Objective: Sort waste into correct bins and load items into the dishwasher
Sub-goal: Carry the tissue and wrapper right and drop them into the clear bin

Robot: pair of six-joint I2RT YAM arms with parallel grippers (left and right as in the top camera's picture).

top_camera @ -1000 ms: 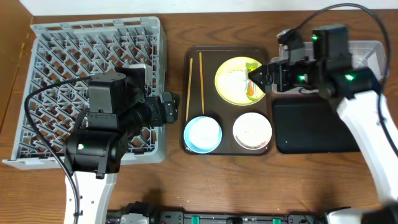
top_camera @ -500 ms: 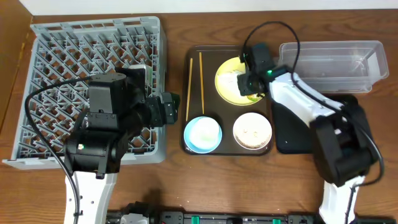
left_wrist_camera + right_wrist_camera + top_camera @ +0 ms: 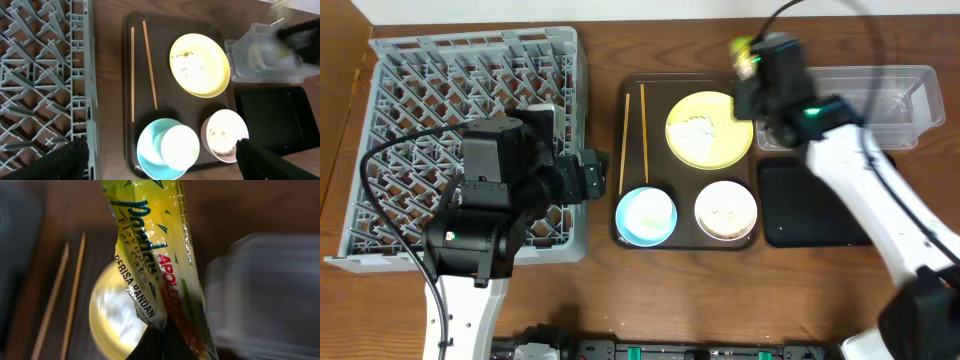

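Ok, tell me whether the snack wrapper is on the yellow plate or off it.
Off it: the snack wrapper hangs above the yellow plate, which carries only white scraps.

Snack wrapper (image 3: 155,275): "APOLLO", "PERISA PANDAN"

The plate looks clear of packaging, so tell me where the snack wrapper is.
In the right wrist view the snack wrapper is held in the right gripper, aloft between the yellow plate and the clear tub.

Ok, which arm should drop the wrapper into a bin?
Right. Its pincer grips the wrapper and hangs next to the clear tub; the left arm is across at the rack.
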